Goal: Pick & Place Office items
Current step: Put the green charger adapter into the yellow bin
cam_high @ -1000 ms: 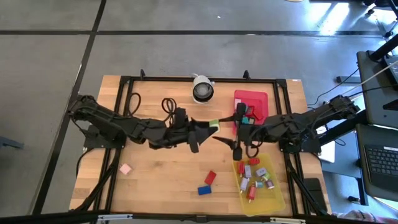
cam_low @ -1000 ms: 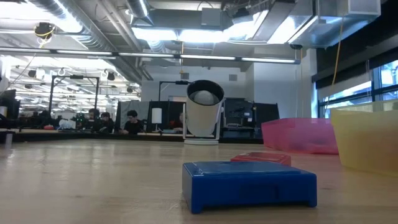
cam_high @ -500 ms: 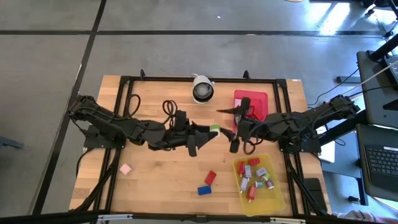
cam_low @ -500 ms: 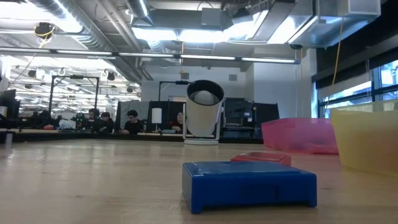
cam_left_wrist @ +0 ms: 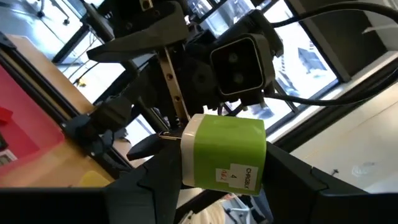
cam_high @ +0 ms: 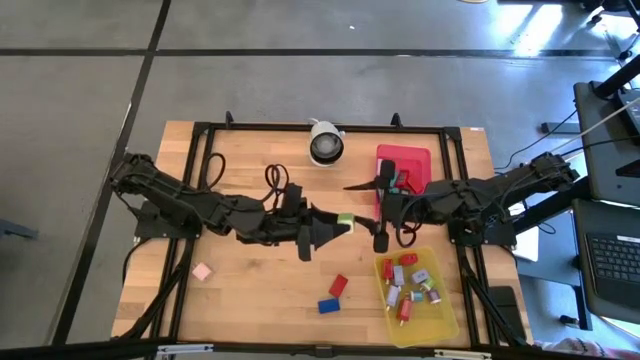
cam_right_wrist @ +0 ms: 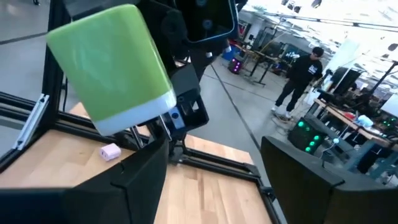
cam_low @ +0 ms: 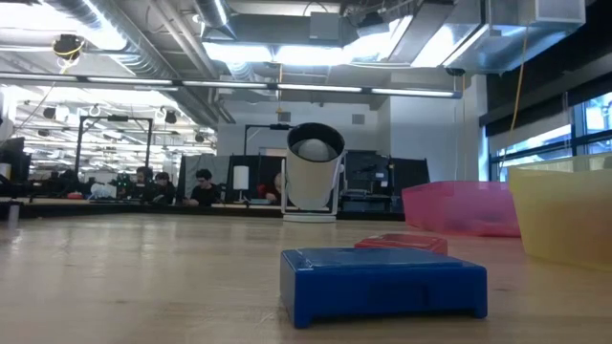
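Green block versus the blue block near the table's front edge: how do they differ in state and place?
The green block is held off the table in the left gripper, jaws shut on it; the blue block lies flat on the table, untouched. The green one has a white band and a label; the blue one shows none. Both are small and outside the trays.

We can't read the small labels on blocks in the yellow tray (cam_high: 447,318). Green block (cam_left_wrist: 225,152) hides the left gripper (cam_left_wrist: 211,180) fingertips; its label print is partly legible.
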Controlling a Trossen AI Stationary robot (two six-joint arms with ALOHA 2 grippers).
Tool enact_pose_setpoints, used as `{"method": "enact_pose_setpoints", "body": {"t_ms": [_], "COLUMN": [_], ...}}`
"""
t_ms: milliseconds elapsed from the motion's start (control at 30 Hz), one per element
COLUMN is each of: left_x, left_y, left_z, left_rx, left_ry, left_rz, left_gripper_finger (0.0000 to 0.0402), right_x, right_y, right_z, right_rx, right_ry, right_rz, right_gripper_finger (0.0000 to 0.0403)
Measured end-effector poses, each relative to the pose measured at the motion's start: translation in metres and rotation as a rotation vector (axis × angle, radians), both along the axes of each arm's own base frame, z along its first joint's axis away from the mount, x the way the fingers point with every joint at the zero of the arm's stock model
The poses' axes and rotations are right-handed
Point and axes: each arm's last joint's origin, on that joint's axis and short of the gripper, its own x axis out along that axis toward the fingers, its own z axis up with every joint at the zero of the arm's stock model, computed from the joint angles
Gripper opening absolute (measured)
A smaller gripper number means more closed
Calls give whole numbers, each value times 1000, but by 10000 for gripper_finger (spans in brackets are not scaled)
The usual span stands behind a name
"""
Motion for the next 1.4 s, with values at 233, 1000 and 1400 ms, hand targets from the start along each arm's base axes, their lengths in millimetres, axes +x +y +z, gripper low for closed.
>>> {"method": "enact_pose_setpoints", "body": {"t_ms": [233, 1000, 1400], "left_x": [0, 1, 3], "left_y": [0, -1, 0], "left_z": [7, -4, -6], "left_rx": [-30, 14, -32], "left_ry": [-72, 31, 33], "left_rz": [-11, -26, -21], "left_gripper_finger": [185, 185, 185], "right_x": [0, 0, 0], "right_y": [1, 7, 9], "right_z": [-5, 3, 6], "right_rx": [1, 95, 104], "right_ry": [48, -30, -53], "right_rz": [11, 172, 229], "right_gripper_finger": [262, 262, 241]}}
